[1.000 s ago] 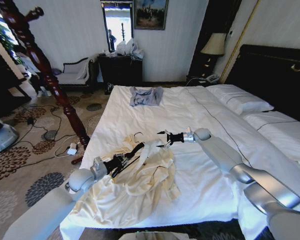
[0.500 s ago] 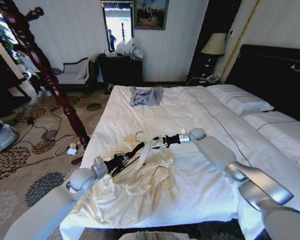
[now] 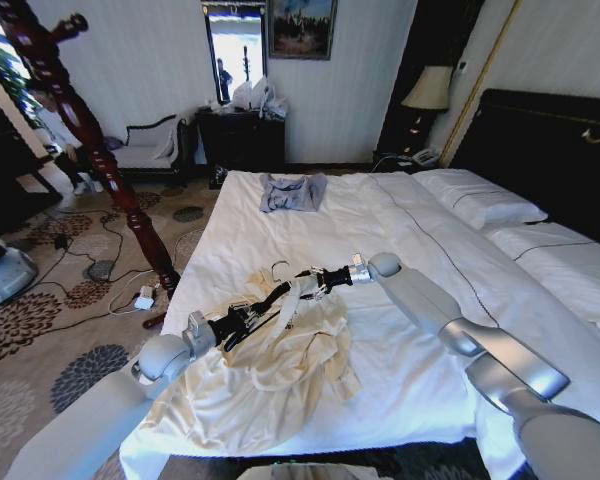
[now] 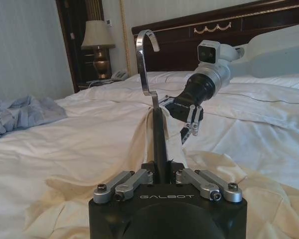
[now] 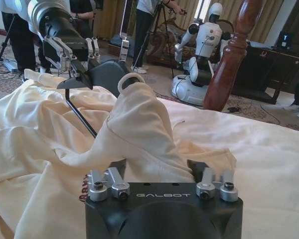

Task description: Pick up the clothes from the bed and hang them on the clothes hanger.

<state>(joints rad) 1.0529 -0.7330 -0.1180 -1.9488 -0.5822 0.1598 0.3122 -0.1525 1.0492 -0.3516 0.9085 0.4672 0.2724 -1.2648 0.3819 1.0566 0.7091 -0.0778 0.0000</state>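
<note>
Left gripper pinches the hanger, right gripper is closing on the clothes (image 3: 280, 365); right gripper (image 3: 308, 286) has slid closer to left gripper (image 3: 248, 316).

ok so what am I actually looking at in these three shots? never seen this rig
It is a wheeled robot with two arms, each ending in a two-finger gripper. One picture comes from a camera on its head, looking down at a wide white-sheeted bed. The other two come from cameras on each wrist, looking out along that gripper.

On the bed lie a cream long-sleeved soft garment and, farther off, a small crumpled grey-blue garment. The left gripper is shut on a black hanger with a chrome hook. The right gripper is closing on a fold of the cream garment near that hanger. A tall dark red-brown turned-wood coat stand rises beside the bed on the robot's left.
</note>
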